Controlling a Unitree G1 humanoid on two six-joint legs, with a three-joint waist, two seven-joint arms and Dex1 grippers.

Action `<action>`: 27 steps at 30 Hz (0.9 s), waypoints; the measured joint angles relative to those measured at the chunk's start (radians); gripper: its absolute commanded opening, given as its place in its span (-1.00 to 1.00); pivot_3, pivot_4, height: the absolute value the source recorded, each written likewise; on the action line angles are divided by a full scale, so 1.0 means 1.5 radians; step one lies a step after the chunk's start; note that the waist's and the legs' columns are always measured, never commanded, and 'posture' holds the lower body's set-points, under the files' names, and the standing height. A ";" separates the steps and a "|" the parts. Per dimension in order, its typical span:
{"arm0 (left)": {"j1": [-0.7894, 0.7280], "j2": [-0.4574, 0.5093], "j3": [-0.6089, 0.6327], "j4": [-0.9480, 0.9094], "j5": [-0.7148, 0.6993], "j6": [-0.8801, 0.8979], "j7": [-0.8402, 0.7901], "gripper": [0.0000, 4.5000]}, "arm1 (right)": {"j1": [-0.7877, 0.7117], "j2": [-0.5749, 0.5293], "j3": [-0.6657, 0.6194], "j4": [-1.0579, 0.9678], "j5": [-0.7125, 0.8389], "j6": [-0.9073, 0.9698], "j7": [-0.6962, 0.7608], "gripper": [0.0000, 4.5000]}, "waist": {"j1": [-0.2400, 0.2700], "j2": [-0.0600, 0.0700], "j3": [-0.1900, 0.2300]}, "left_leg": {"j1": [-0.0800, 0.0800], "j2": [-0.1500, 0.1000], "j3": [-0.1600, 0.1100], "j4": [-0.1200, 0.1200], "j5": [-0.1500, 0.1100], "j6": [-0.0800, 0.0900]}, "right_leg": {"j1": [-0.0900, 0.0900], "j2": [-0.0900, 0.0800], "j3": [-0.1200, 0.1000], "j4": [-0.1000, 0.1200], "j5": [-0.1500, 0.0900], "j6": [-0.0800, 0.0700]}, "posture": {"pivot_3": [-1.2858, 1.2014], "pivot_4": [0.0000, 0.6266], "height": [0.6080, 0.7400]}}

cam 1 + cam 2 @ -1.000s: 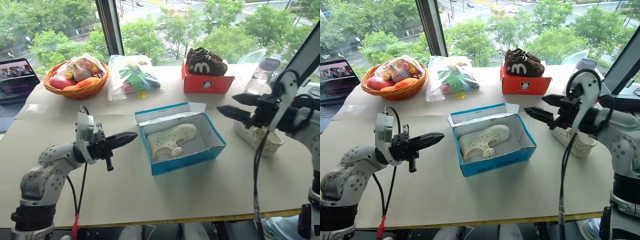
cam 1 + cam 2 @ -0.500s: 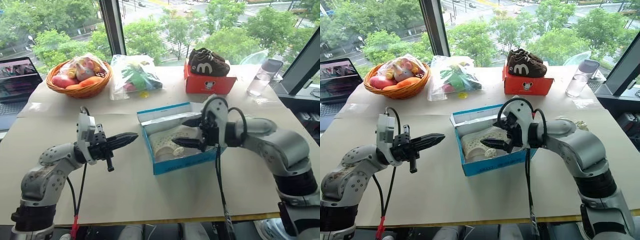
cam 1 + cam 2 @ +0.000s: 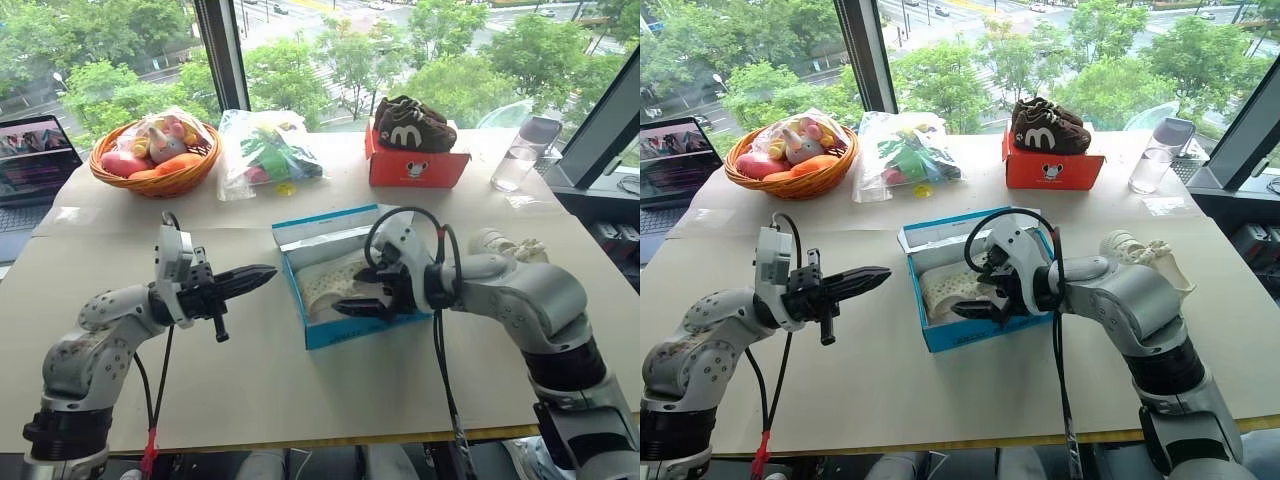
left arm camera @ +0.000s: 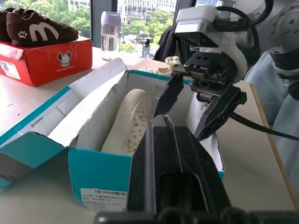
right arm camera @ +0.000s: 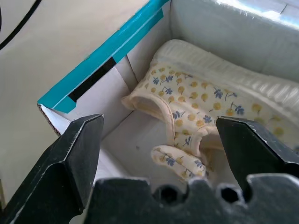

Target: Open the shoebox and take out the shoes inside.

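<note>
One shoe (image 5: 196,105) lies inside the open shoebox (image 3: 322,332), which sits on the table (image 3: 300,400) in front of me, between my two arms. It is cream with a small flower print on its lining, and it rests on its side against the white interior. My right gripper (image 3: 360,292) hangs over the box with its fingers spread wide, tilted downward toward the shoe and holding nothing; one finger is over the near blue wall, the other over the shoe's far side. My left gripper (image 3: 258,274) is closed tight and empty, hovering level just beside the box's left end and pointing at it. A second cream shoe (image 3: 505,244) lies on the table to the right of the box, behind my right forearm. Farther back stand a red-orange box (image 3: 415,165) with dark brown shoes (image 3: 412,124) on top, a plastic bag of toys (image 3: 265,152), a woven basket (image 3: 155,180) and a clear bottle (image 3: 522,153).
</note>
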 measured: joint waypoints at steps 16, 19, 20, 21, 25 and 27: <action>-0.020 -0.001 -0.013 0.029 0.014 -0.011 -0.005 -1.00 | -0.051 0.064 0.026 0.133 -0.081 -0.006 -0.060 0.76 | 0.000 -0.009 -0.007 | 0.007 0.000 0.000 0.000 0.000 0.000 | 0.008 0.000 0.000 -0.001 0.000 0.001 | 0.03 -0.52 1.00; -0.025 0.000 -0.013 0.030 0.014 -0.011 -0.005 -1.00 | -0.044 0.069 0.028 0.139 -0.096 -0.028 -0.063 0.39 | 0.000 -0.009 -0.007 | 0.011 0.001 0.000 -0.001 0.000 0.000 | 0.012 0.001 0.000 -0.003 0.000 0.001 | 0.03 -0.52 1.00; -0.025 0.000 -0.013 0.030 0.014 -0.011 -0.005 -1.00 | -0.043 0.070 0.030 0.138 -0.101 -0.033 -0.063 0.23 | 0.000 -0.009 -0.007 | 0.011 0.001 0.000 -0.001 0.000 0.000 | 0.012 0.001 0.000 -0.003 0.000 0.001 | 0.03 -0.52 1.00; -0.025 0.000 -0.013 0.030 0.014 -0.011 -0.006 -1.00 | -0.041 0.073 0.029 0.138 -0.107 -0.036 -0.065 0.07 | 0.000 -0.009 -0.007 | 0.011 0.002 0.000 -0.001 0.000 0.000 | 0.012 0.002 0.000 -0.003 0.000 0.001 | 0.03 -0.52 1.00; -0.032 0.000 -0.013 0.034 0.016 -0.011 -0.007 -1.00 | -0.032 0.076 0.028 0.132 -0.116 -0.049 -0.069 -0.52 | 0.000 -0.009 -0.007 | 0.011 0.002 0.000 -0.001 0.000 0.000 | 0.012 0.002 0.000 -0.003 0.000 0.001 | 0.03 -0.52 1.00; -0.034 0.000 -0.013 0.036 0.016 -0.011 -0.007 -1.00 | -0.027 0.078 0.027 0.125 -0.122 -0.052 -0.071 -0.69 | 0.000 -0.009 -0.007 | 0.011 0.002 0.000 -0.001 0.000 0.000 | 0.012 0.002 0.000 -0.003 0.000 0.001 | 0.03 -0.52 1.00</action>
